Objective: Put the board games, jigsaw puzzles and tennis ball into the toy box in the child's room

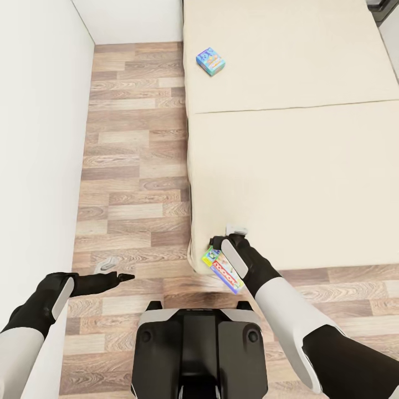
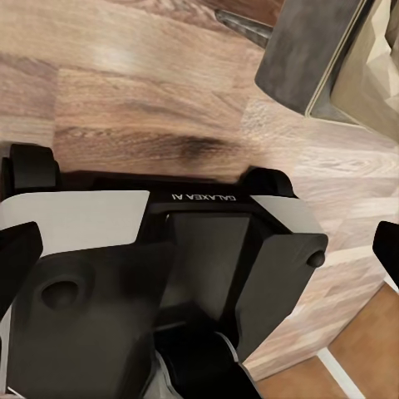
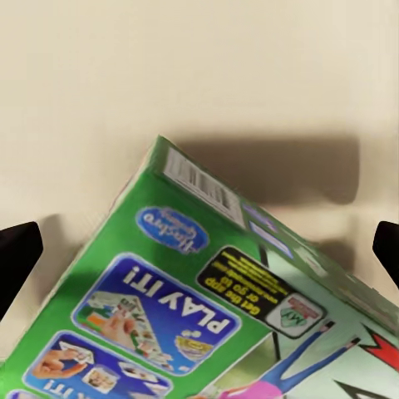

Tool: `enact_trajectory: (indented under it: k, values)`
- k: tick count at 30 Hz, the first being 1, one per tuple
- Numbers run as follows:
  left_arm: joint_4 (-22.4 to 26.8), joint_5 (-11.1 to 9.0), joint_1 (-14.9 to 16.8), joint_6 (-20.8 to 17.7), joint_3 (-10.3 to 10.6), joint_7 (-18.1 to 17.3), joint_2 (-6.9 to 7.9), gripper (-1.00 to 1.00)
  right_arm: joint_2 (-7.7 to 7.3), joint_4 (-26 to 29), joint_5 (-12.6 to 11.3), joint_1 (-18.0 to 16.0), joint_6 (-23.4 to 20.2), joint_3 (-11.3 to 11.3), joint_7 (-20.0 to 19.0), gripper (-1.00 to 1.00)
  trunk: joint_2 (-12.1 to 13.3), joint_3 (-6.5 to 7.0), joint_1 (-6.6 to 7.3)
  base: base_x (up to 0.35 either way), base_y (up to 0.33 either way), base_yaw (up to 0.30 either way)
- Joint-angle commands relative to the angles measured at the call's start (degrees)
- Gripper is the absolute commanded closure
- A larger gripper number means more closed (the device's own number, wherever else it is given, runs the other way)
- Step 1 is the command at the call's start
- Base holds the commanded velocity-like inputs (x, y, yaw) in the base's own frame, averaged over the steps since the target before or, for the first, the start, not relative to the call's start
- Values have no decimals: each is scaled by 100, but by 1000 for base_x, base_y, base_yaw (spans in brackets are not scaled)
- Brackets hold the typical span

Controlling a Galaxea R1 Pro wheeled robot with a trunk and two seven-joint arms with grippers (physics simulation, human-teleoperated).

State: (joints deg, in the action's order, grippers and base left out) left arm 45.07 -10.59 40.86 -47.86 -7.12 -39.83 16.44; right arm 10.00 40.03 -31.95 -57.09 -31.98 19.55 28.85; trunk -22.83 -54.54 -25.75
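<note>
Bed takes up the upper right of the head view, beige mattress with a seam line across it, its near corner at lower centre. Wood-plank floor runs alongside the bed to a white wall on the left. Robot base (dark with white panels) sits at the bottom of the head view; the left wrist view looks down on it over the same floor, with a grey bed-frame corner visible beyond.

Right arm reaches forward to the near corner of the bed. Right gripper is at that corner on a white and green board game with a red banner; the box is tilted, hanging over the mattress edge toward the floor. In the right wrist view the green box lies angled on the beige mattress between the two dark fingers, which sit at the picture's sides (clearly apart, can't tell if they touch the box).

Left arm is held low over the floor by the wall, left gripper pointing toward the bed, its fingers are wide apart, nothing in them.

Small blue board game lies flat on the far part of the mattress near its left edge, well apart from the other box.
</note>
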Motion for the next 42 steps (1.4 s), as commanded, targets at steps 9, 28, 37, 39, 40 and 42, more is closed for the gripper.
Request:
enact_trajectory:
  k: [9,28,37,39,40,42]
  values:
    - [2,-4,1,-30,-9,-16,0,-100,0,5,-48,2,-10,14,51,-100,-9,-6,-4,0,0,0]
    - [2,-4,1,-30,-9,-16,-2,-100,0,71,-41,-3,16,14,60,-100,-9,-6,-4,0,0,0]
    - [2,-4,1,-30,-9,-16,-7,-100,0,261,-41,-3,9,17,60,-100,-9,-6,-4,0,0,0]
    - [2,-4,1,-30,-9,-16,-8,-100,0,340,-43,-3,2,16,60,-100,-9,-6,-4,0,0,0]
    - [2,-4,1,-30,-9,-16,-8,-100,0,366,-42,-3,-4,16,60,-100,-9,-6,-4,0,0,0]
    - [2,-4,1,-30,-9,-16,-8,-100,0,496,-45,-3,-28,18,63,-100,-9,-6,-4,0,0,0]
